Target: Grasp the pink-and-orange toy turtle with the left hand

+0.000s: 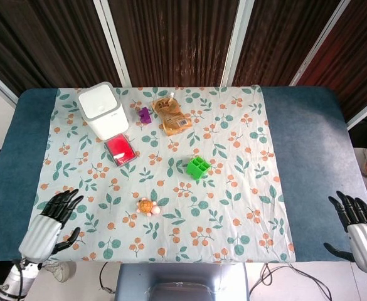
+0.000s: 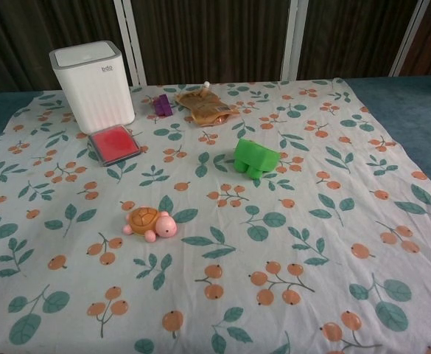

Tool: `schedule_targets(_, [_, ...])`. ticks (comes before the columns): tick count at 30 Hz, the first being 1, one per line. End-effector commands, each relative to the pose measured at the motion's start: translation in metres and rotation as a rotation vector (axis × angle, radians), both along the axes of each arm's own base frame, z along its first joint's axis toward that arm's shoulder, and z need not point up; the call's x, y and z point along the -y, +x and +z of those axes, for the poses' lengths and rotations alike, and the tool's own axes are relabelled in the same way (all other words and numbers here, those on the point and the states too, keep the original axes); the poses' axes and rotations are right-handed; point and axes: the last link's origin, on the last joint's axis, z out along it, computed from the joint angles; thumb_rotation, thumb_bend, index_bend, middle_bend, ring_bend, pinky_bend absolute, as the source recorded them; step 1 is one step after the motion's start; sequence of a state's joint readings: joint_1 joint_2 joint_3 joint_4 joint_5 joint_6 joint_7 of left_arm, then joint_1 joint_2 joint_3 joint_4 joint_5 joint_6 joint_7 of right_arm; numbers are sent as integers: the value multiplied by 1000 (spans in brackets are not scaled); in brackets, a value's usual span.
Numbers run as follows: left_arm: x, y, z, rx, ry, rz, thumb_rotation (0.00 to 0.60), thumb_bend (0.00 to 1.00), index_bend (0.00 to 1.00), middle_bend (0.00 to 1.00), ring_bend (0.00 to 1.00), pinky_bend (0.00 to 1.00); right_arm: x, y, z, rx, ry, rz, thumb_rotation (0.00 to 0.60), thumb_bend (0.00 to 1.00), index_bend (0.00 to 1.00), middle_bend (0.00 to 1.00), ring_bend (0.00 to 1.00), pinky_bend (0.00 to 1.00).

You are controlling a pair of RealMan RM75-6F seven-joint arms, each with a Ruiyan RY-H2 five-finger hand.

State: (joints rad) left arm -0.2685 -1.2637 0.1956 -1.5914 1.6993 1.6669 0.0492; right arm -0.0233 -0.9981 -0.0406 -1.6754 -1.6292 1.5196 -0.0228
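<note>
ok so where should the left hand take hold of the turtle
Probably across the orange shell of the turtle, coming from above. It sits upright and flat on the cloth, the domed shell being its widest, highest part; the pink head and feet are small. The left hand is open at the table's near-left edge.

Desk: you work at a blue-topped desk (image 1: 302, 144).
Cloth: a white cloth (image 1: 233, 157) with leaf and orange-berry print covers its middle.
Wall: behind your desk, dark brown ribbed panels (image 1: 170, 37) stand between white strips (image 1: 111, 41).
</note>
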Motion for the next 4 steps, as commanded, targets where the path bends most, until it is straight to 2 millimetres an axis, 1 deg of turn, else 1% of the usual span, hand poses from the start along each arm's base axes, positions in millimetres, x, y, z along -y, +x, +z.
schedule_targets(1, [15, -21, 11, -39, -5, 51, 600, 408, 0, 0, 8, 117, -1, 3, -3, 11, 17, 14, 600, 103, 0, 0, 0, 0])
schedule_targets(4, [14, -22, 8, -59, -20, 73, 600, 407, 0, 0, 8, 117, -2, 3, -1, 18, 6, 24, 600, 103, 0, 0, 0, 0])
